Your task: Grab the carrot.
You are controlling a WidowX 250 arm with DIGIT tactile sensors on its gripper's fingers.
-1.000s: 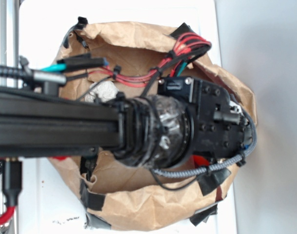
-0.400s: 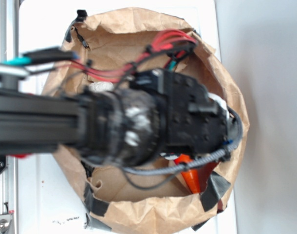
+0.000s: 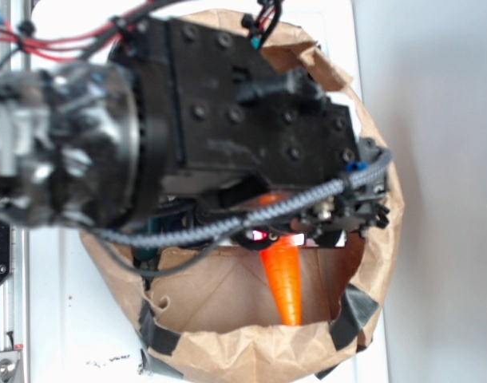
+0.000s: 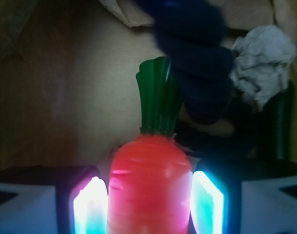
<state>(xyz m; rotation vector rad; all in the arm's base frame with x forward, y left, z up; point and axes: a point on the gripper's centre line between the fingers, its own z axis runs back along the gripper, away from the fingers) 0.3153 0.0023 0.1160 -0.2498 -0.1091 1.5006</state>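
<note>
The carrot (image 4: 149, 187) sits directly between the two fingers of the gripper (image 4: 149, 204), with its wide orange body filling the gap from one glowing pad to the other. In the wrist view the pads (image 4: 92, 204) touch the carrot on both sides, so the jaws pinch it across its width, not along its length. Its long axis runs straight out from the jaws: the green leafy top (image 4: 158, 95) points away from the camera, and the body comes toward it.

In the exterior view the pointed end of the carrot (image 3: 283, 279) hangs down below the gripper (image 3: 295, 231), inside the opening of the brown paper bag (image 3: 227, 343). The tip points toward the near rim of the bag and seems free of the paper, but the contact with the bottom I cannot tell.

Behind the carrot, in the wrist view, lie a dark blue blurred object (image 4: 197, 63) and a crumpled grey-white wad (image 4: 263, 63), both apart from the jaws.

I judge that the grasp is well centred, and the next move only needs a straight lift without tilting.
</note>
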